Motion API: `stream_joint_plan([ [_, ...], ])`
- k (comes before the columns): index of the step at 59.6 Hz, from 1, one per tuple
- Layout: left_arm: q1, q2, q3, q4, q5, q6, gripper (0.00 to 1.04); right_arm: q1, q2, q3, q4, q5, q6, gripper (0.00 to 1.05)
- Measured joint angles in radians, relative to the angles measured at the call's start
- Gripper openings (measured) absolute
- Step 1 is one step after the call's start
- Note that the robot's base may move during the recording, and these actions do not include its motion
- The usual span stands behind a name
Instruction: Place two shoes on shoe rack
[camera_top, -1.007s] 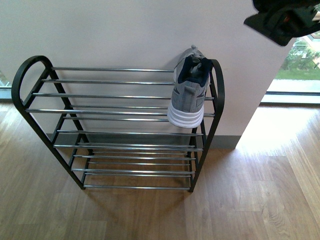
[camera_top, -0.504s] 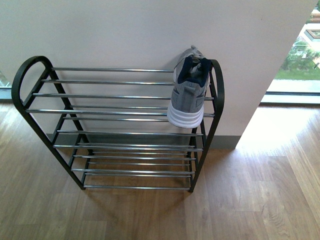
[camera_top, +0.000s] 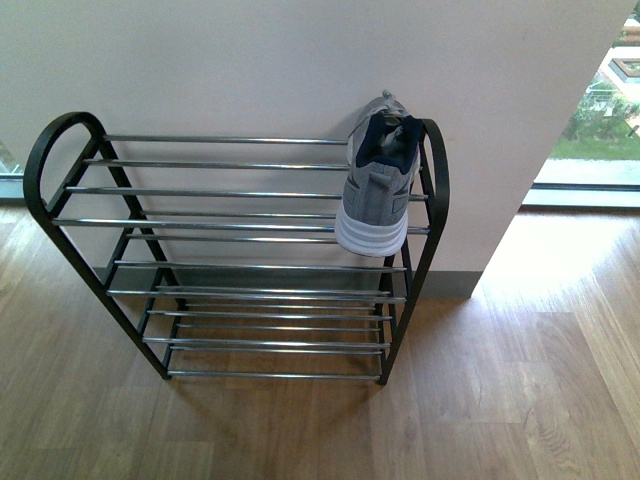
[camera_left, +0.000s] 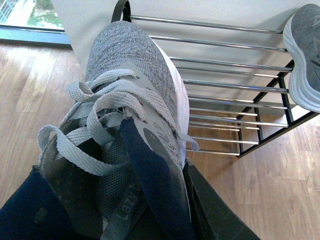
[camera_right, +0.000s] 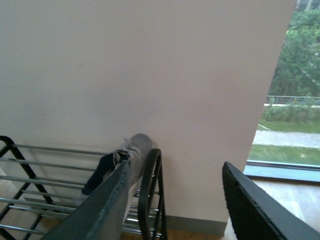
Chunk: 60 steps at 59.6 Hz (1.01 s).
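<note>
One grey mesh shoe (camera_top: 377, 180) with a white sole sits on the top shelf of the shoe rack (camera_top: 240, 222), at its right end, heel towards me. The second shoe (camera_left: 135, 95) fills the left wrist view. My left gripper (camera_left: 165, 210) is shut on it at the navy tongue and collar, and its toe points at the rack's (camera_left: 235, 85) chrome bars. The racked shoe's sole (camera_left: 305, 55) shows at that view's edge. My right gripper (camera_right: 175, 210) is open and empty, held high beside the rack's right side loop (camera_right: 150, 190) and the racked shoe (camera_right: 135, 147). Neither arm shows in the front view.
The rack stands against a white wall (camera_top: 300, 60) on a wooden floor (camera_top: 480, 400). A floor-level window (camera_top: 590, 140) with greenery outside is to the right of the wall. The rack's three lower shelves hold nothing.
The dark arm part at the front view's upper right corner a second ago has left the picture. The rack and the shoe on it have not moved.
</note>
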Motion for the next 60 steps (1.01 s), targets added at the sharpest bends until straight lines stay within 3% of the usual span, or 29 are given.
stream_joint_plan([
  [16,0.000,0.000,0.000,0.000,0.000,0.000,0.02,0.000,-0.125,-0.106,-0.011,0.000,-0.019,0.01],
  [60,0.000,0.000,0.000,0.000,0.000,0.000,0.02,0.000,-0.506,-0.259,-0.221,0.000,-0.023,0.02],
])
